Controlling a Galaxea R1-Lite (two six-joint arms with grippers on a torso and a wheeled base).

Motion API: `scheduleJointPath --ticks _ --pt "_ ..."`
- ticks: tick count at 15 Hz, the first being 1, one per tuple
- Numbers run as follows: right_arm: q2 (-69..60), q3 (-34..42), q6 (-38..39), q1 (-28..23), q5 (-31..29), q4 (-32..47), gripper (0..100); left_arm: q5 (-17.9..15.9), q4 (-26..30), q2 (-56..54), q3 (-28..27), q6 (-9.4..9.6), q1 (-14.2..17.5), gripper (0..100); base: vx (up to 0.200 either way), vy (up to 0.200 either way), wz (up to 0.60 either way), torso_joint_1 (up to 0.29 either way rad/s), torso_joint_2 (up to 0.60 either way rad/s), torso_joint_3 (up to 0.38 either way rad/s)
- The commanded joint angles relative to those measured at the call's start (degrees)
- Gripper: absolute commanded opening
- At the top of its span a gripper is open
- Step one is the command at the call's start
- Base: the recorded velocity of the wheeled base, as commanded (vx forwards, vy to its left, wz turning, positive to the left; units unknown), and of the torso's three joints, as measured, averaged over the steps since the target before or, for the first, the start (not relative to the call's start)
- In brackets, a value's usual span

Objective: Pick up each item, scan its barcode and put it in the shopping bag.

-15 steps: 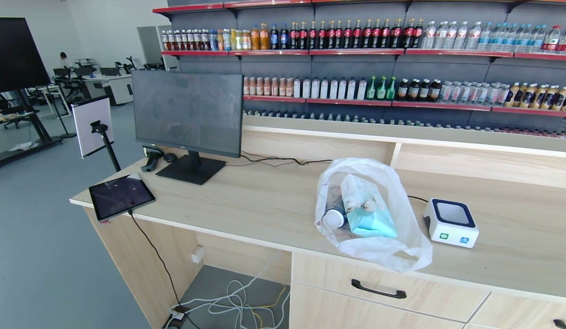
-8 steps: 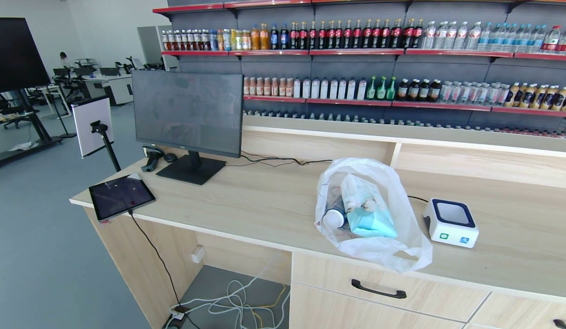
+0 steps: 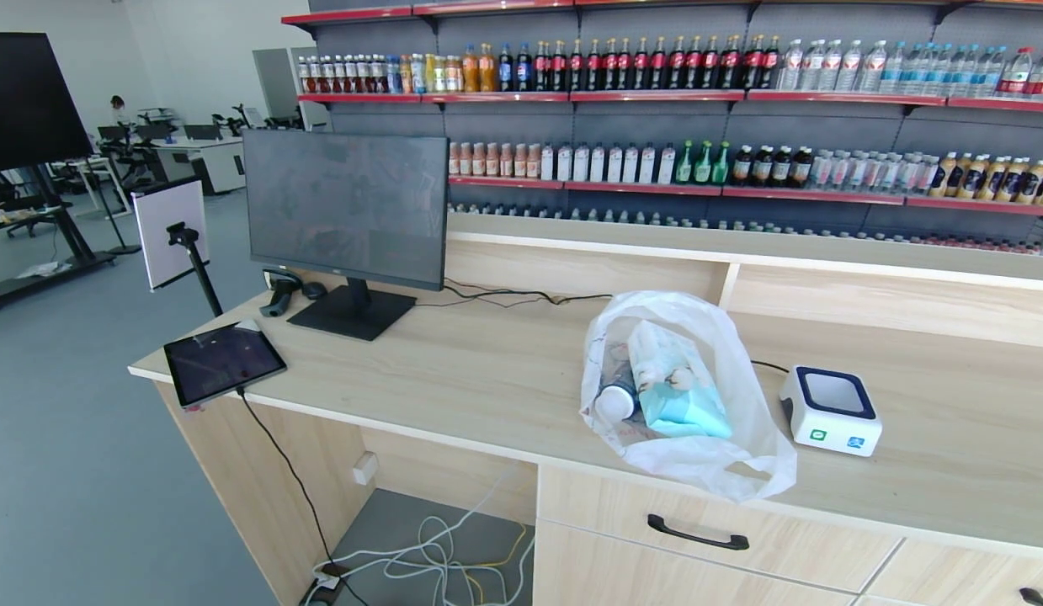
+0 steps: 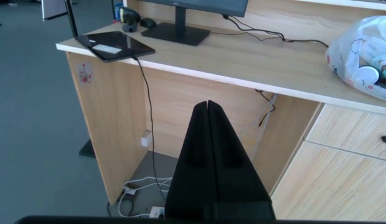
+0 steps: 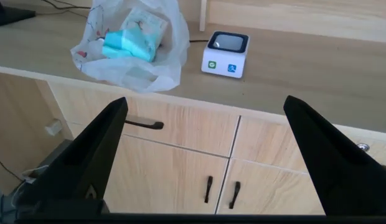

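left gripper [image 4: 207,104]: two black fingers pressed together with no gap, nothing between them, held in front of the counter and below its top
counter [image 4: 255,59]: light wood, with an open bay underneath
tablet [image 4: 115,43]: lies flat on one end corner of the counter
tablet cable [image 4: 147,106]: black, hangs from the counter edge down into the bay
monitor stand [image 4: 176,32]: black, on the counter beyond the tablet
shopping bag [image 4: 358,43]: white plastic, on the counter around its middle, with a white cap [image 4: 367,73] showing inside
drawer [image 4: 348,124]: in the counter front, under the bag
floor cables [image 4: 140,190]: white, loose under the counter
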Motion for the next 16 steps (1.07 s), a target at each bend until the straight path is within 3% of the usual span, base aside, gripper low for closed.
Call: scheduleJointPath --ticks 1,7,16 --pt "-0.1 0.0 2.6 0.0 0.0 0.0 100 0.0 0.0 0.0 0.0 -0.1 0.0 0 0.0 0.0 0.0 0.0 0.0 0.0" --pt "-0.1 0.0 1.4 0.2 0.1 0.0 100 0.0 0.0 0.0 0.0 -0.1 0.0 0 0.0 0.0 0.0 0.0 0.0 0.0" --pt "-0.1 0.0 1.9 0.2 0.1 0.0 100 0.0 0.0 0.0 0.0 -0.1 0.0 0 0.0 0.0 -0.6 0.002 0.0 0.002"
